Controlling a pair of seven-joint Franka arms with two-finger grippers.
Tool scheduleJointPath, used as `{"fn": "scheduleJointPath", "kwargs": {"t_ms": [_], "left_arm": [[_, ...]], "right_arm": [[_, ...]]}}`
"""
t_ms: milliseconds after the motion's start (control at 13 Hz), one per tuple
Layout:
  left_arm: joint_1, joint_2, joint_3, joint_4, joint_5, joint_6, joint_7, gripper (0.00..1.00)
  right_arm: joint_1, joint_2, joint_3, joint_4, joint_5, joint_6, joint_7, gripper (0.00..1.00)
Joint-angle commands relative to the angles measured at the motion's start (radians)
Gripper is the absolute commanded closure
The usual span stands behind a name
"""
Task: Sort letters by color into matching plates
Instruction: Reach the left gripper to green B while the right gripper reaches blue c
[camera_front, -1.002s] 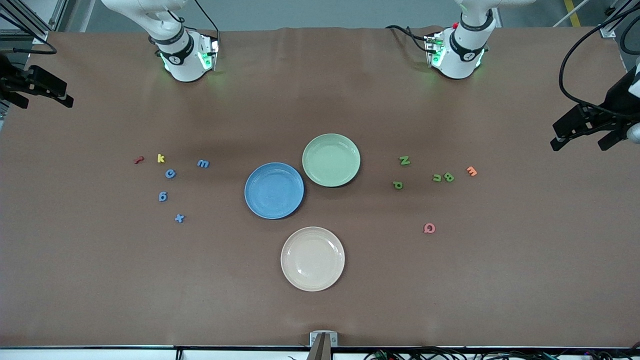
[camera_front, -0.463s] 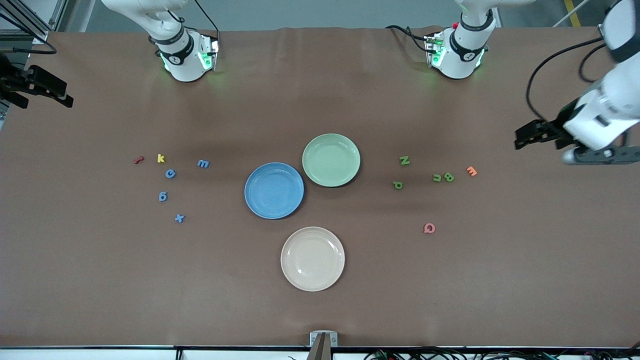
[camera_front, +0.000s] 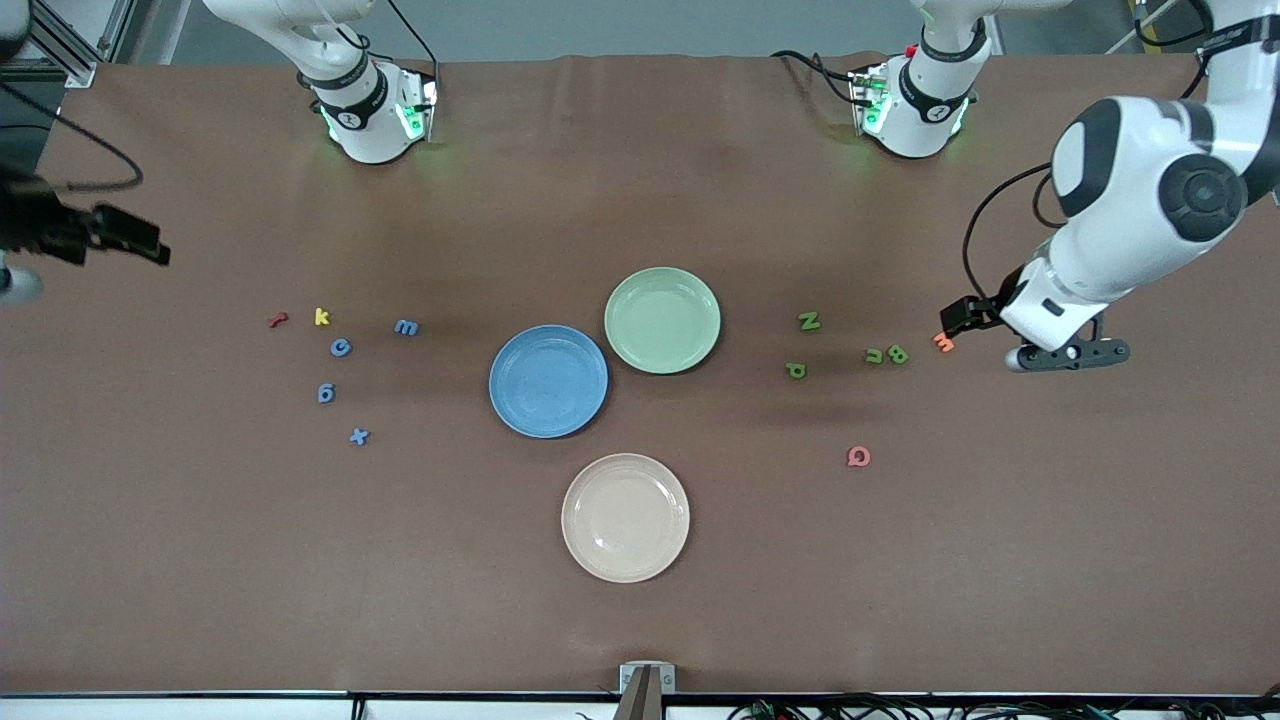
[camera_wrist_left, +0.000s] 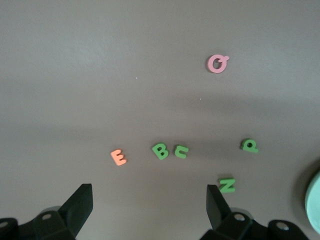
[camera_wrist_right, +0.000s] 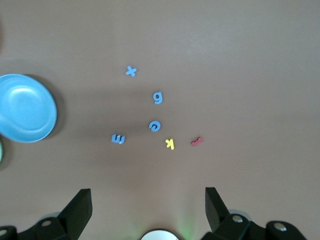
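**Front view: both grippers up and holding nothing, letters unsorted**

Front view shows the blue plate (camera_front: 548, 381) and the green plate (camera_front: 662, 320) side by side at mid-table, rims almost touching, the green at about two o'clock from the blue. A beige plate (camera_front: 625, 517) lies nearer the camera.

Four green letters (camera_front: 809, 321) lie on the cloth toward the left arm's end, with an orange letter (camera_front: 942, 342) and a pink letter (camera_front: 858, 457) close by. Four blue letters (camera_front: 341, 347) lie toward the right arm's end, beside a yellow letter (camera_front: 321, 317) and a red letter (camera_front: 278, 320).

The left gripper (camera_wrist_left: 150, 205) hangs over the cloth just beside the orange letter, fingers spread wide, gripping nothing. The right gripper (camera_wrist_right: 147, 207) hangs over the table edge at its own end, fingers equally wide and empty.
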Motion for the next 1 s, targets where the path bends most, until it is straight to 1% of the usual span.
{"fn": "scheduleJointPath", "kwargs": {"t_ms": [0,77,154,231,308,386,463,617,771,925], "left_arm": [[0.000,0.035,-0.036,-0.056,0.008,0.119,-0.142,0.00],[-0.002,0.035,-0.038,-0.104,0.006,0.200,-0.199,0.00],[-0.002,0.041,-0.043,-0.135,0.006,0.245,-0.289,0.00],[-0.002,0.049,-0.049,-0.146,0.008,0.256,-0.375,0.00],[0.000,0.057,-0.049,-0.154,0.011,0.259,-0.411,0.00],[0.001,0.066,-0.049,-0.166,0.012,0.277,-0.411,0.00],[0.001,0.075,-0.049,-0.185,0.012,0.300,-0.413,0.00],[0.001,0.086,-0.049,-0.234,0.014,0.346,-0.416,0.00],[0.003,0.112,-0.047,-0.281,0.015,0.410,-0.423,0.00],[0.009,0.144,-0.046,-0.310,0.017,0.478,-0.424,0.00]], "right_arm": [[-0.010,0.096,0.005,0.012,-0.020,0.061,-0.006,0.00],[-0.012,0.106,0.005,-0.036,-0.017,0.107,-0.006,0.00],[-0.016,0.101,0.005,-0.114,-0.009,0.188,-0.005,0.00],[-0.024,0.097,0.005,-0.194,-0.004,0.272,-0.003,0.00],[-0.024,0.089,0.005,-0.278,-0.001,0.355,0.000,0.00],[-0.026,0.080,0.005,-0.363,0.000,0.449,0.000,0.00],[-0.024,0.062,0.005,-0.468,0.000,0.571,0.006,0.00],[-0.027,0.060,0.005,-0.621,0.002,0.769,0.007,0.00],[-0.026,0.063,0.005,-0.728,0.002,0.911,0.009,0.00],[-0.026,0.067,0.006,-0.790,0.014,0.985,0.009,0.00]]}}
